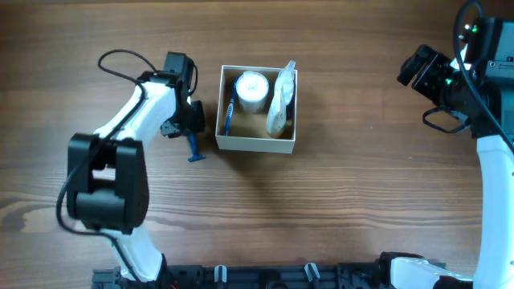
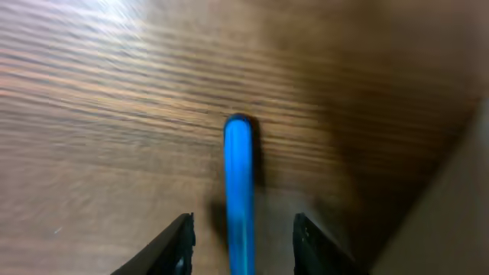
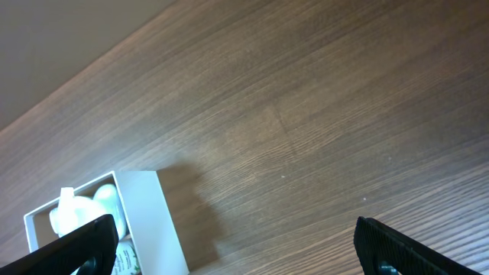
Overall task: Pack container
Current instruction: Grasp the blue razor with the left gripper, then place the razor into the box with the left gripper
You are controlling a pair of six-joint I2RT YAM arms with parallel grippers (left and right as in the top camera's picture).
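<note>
The container (image 1: 255,143) is a square white-walled cardboard box with a tan inside, at the table's middle. In it lie a blue toothbrush (image 1: 230,112), a round white-lidded jar (image 1: 251,88) and a white tube (image 1: 279,103). A blue-handled item (image 1: 195,149) lies on the table just left of the box. My left gripper (image 1: 191,131) is low over it. In the left wrist view the blue handle (image 2: 238,176) runs between the open jaws (image 2: 243,244), which are apart from it. My right gripper (image 1: 419,68) is open and empty, far right.
The right wrist view shows the box's white wall (image 3: 149,221) at lower left and bare wood table (image 3: 321,114) elsewhere. A pale blurred surface (image 2: 466,214) at the right edge of the left wrist view is close beside the left gripper.
</note>
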